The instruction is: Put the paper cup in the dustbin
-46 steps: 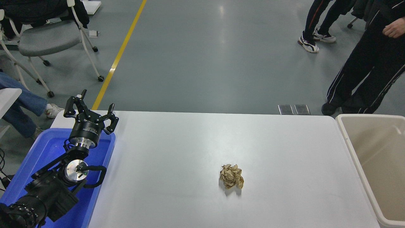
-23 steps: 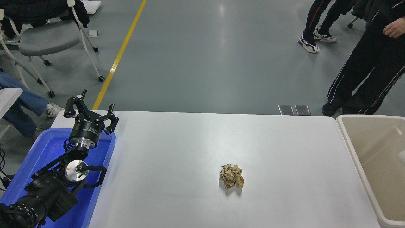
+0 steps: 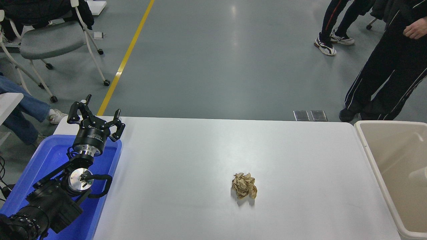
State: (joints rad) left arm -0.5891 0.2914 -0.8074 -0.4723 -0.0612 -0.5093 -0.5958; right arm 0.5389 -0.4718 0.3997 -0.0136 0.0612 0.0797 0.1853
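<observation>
The beige dustbin (image 3: 387,123) stands at the table's right end, cut off by the picture's right edge. Inside it, at the right edge, is a pale whitish blurred shape (image 3: 419,173) that looks like the paper cup; only part of it shows. My left gripper (image 3: 95,114) is parked at the lower left over the blue tub, its fingers spread open and empty. My right arm and gripper are out of view.
A crumpled brown paper ball (image 3: 244,186) lies on the white table (image 3: 200,150), right of centre. The blue tub (image 3: 46,160) sits at the left end under my left arm. A person's legs (image 3: 383,76) stand beyond the far right corner; a wheeled chair (image 3: 50,40) is far left.
A pale blurred shape appeared inside the dustbin at the right edge half a second ago and now sits lower in it. The left arm and the paper ball have not moved.
</observation>
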